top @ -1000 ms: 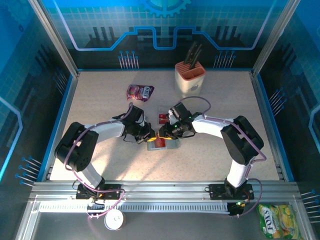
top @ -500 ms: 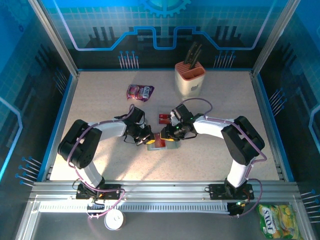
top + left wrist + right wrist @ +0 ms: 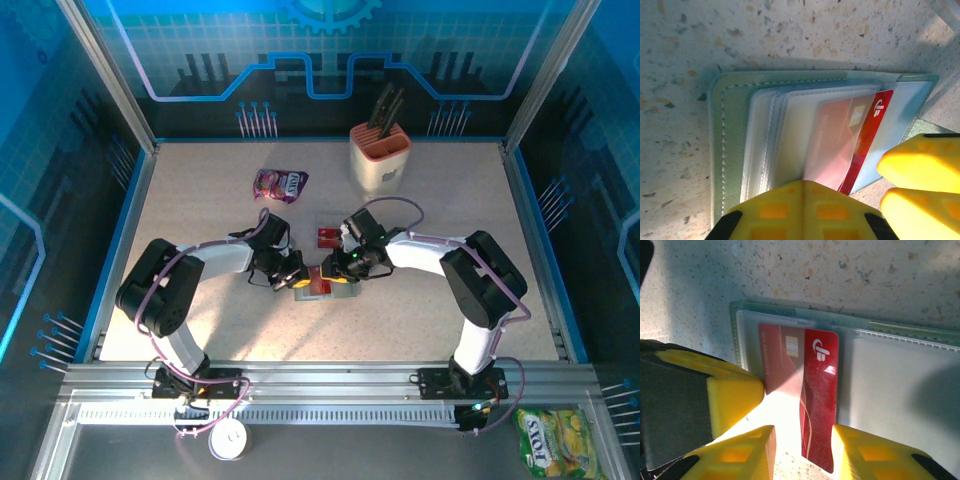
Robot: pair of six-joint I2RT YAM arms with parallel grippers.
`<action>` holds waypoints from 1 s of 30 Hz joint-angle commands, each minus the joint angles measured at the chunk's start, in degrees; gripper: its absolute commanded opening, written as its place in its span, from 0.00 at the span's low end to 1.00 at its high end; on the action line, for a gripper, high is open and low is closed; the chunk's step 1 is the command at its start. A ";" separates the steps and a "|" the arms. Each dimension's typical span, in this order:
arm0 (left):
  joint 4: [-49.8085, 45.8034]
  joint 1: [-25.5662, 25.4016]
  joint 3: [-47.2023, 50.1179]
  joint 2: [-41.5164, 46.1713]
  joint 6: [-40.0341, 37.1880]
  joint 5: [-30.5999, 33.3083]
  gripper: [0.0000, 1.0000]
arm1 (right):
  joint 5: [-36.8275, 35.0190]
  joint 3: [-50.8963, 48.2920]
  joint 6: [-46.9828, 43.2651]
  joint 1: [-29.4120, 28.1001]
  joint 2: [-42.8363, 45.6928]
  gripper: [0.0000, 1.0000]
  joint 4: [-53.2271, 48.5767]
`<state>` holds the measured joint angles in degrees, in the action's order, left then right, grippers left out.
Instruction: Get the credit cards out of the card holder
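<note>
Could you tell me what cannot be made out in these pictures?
Right wrist: glare whites out part of the red card, so whether the right gripper grips it is unclear.
Left wrist: the left gripper covers one edge of the card holder.
Top external: the holder's contents are too small.

Speckled beige tabletop (image 3: pixel 200 200); blue circuit-pattern walls (image 3: pixel 450 40); aluminium frame posts (image 3: pixel 110 75).

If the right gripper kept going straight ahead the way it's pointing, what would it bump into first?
The red card, which sticks out of the card holder. Its end lies between the right gripper's fingertips, so going straight on would probably meet that card first. Whether it touches yet is unclear.
</note>
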<state>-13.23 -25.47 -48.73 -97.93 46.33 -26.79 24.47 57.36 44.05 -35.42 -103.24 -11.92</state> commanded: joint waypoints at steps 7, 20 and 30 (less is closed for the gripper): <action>-2.67 -0.41 -0.49 -1.34 -1.33 1.25 0.00 | 1.57 0.18 0.28 0.71 -2.07 0.36 2.16; -2.94 -0.41 -0.42 -1.30 -1.42 1.41 0.00 | 2.82 0.21 1.21 0.70 -3.02 0.35 3.88; -3.28 -0.34 -0.35 -0.97 -1.50 1.63 0.00 | 2.06 0.11 0.68 0.79 -3.67 0.35 2.86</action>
<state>-13.28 -25.47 -48.73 -97.95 46.13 -26.79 25.76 57.36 44.75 -35.16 -105.73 -9.34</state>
